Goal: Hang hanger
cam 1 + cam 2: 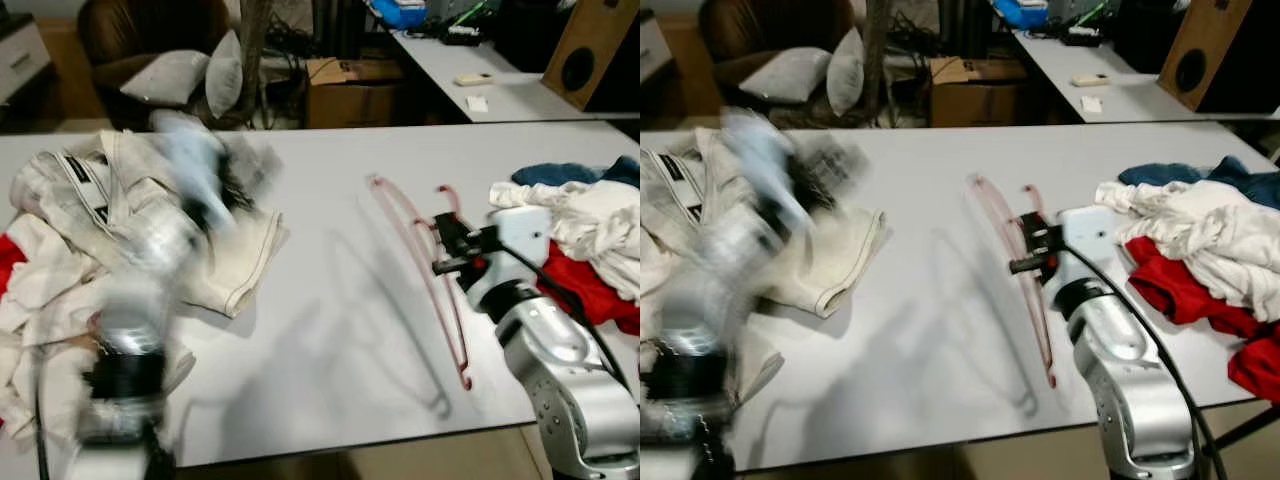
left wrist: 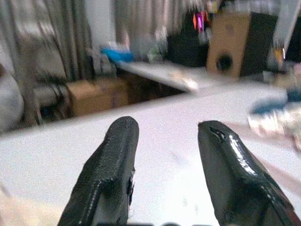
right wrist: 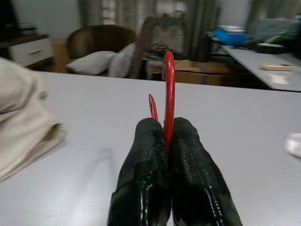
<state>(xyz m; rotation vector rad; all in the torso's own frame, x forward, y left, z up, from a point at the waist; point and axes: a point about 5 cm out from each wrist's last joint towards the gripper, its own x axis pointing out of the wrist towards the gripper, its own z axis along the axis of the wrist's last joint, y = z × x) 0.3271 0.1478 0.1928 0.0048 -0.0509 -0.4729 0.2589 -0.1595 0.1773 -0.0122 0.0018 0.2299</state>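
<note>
My right gripper point(image 3: 168, 141) is pinched tight on the red hanger point(image 1: 430, 270), which juts ahead of my fingertips just above the white table point(image 1: 330, 180); my left gripper point(image 2: 167, 155), blurred, is spread with its 2 fingers apart and empty. To carry it well, I judge I should keep the pinch firm and lift level so the hook stays free. I can read no writing or brand.

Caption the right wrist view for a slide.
Right tool shut on a red hanger, held above the white table.
</note>
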